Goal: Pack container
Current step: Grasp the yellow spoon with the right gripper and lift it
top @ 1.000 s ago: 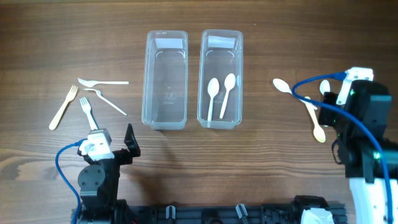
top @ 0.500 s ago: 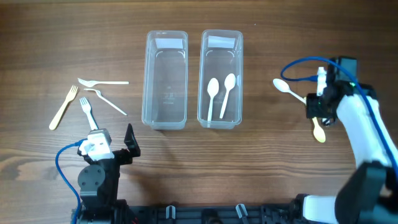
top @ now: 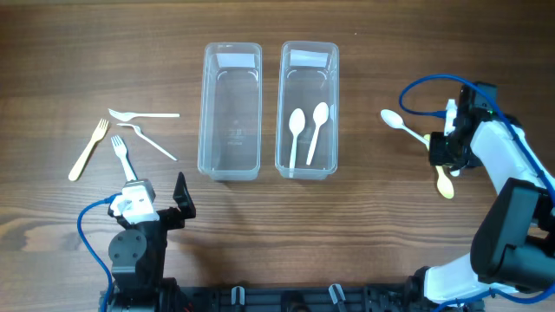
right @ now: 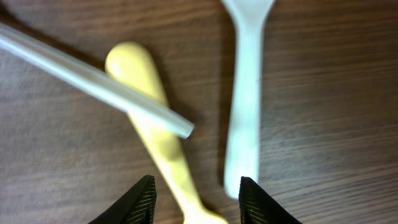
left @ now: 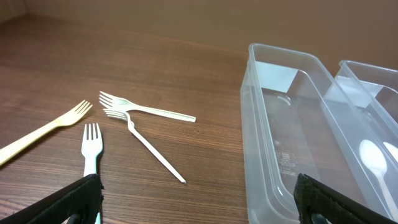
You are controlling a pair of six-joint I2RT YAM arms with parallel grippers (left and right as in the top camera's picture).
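Observation:
Two clear containers stand side by side: the left one point(top: 231, 61) holds nothing, the right one point(top: 283, 104) holds two white spoons point(top: 297, 123). My right gripper point(top: 444, 161) point(right: 199, 200) is low over the spoons on the right. It is open, with the cream spoon point(right: 163, 140) point(top: 445, 185) lying on the table between its fingers. A white spoon handle point(right: 244, 124) ends beside the right finger. Another white spoon point(top: 393, 119) lies with its handle point(right: 93, 81) across the cream one. My left gripper point(left: 199, 200) is wide open and holds nothing, near the front edge by the forks.
Three white forks point(top: 143, 114) point(top: 149, 142) point(top: 121, 156) and a cream fork point(top: 88, 149) lie left of the containers; they also show in the left wrist view, where a white fork point(left: 152, 149) lies nearest the left container point(left: 273, 155). A blue cable point(top: 425, 87) loops above the right arm.
The right arm has swung in from the table's right edge and come down over the cream spoon, and its jaws have narrowed. The left arm has not moved.

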